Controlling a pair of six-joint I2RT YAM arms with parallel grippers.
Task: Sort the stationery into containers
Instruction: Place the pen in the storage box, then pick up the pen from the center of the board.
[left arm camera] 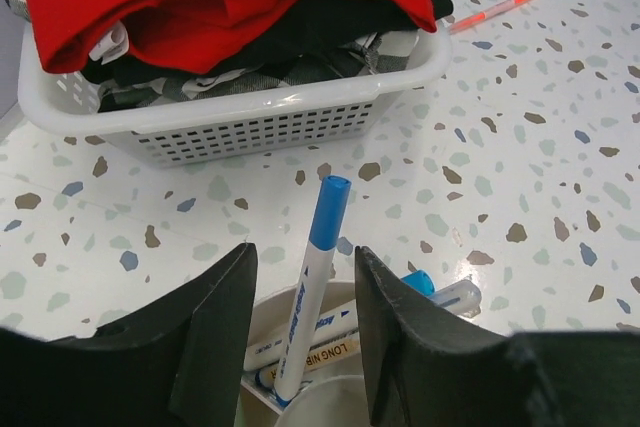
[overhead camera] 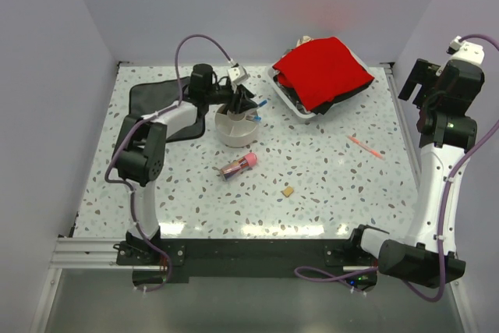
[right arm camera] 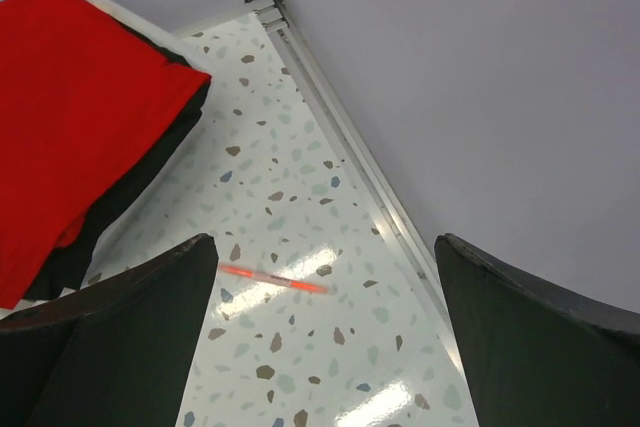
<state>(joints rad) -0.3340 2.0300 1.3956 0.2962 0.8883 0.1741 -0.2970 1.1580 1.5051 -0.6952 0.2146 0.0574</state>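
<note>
Left gripper [left arm camera: 303, 267] is seen low over the round off-white bowl [overhead camera: 234, 139], at the far left-centre of the table [overhead camera: 335, 200]. Jaws are parted, with a gap on either side of a blue-capped pen [left arm camera: 328, 215]; nothing is grasped. The pen is propped upright inside the bowl, leaning on the rim, cap up. More blue-tipped pens [left arm camera: 440, 295] are noted lying in the same bowl, though which compartment cannot be told. Right gripper [right arm camera: 325, 257] is held high at the right side, jaws spread wide and empty, with a thin orange pen [right arm camera: 275, 280] on the table below it. The step in hand is judged to be the drop-off of the blue pen. Not yet sorted: a pink-capped stick [overhead camera: 238, 165] just in front of the bowl, a tan eraser [overhead camera: 288, 191] nearer the centre, and the orange pen. The next move is judged to call for a straight lift of the left jaws so the leaning pen is not knocked out, then a reach to the pink-capped stick.
</note>
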